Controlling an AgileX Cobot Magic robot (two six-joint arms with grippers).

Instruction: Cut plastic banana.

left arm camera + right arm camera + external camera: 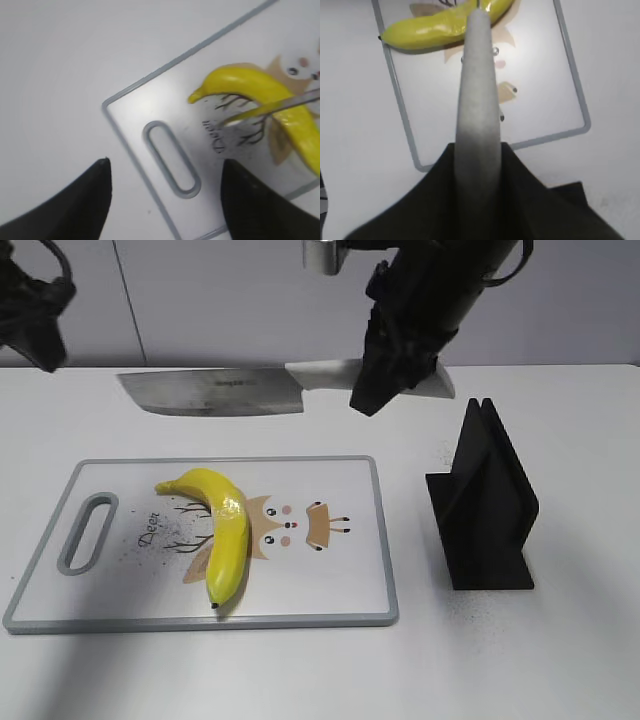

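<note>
The plastic banana lies curved on the white cutting board, left of the board's middle. It also shows in the left wrist view and the right wrist view. My right gripper is shut on the grey handle of a cleaver. It holds the blade level in the air above and behind the board. The blade's edge shows as a thin line in the left wrist view. My left gripper is open and empty, above the board's handle slot.
A black knife stand stands on the white table to the right of the board. The board has a grey rim and a deer drawing. The left arm hangs at the far left.
</note>
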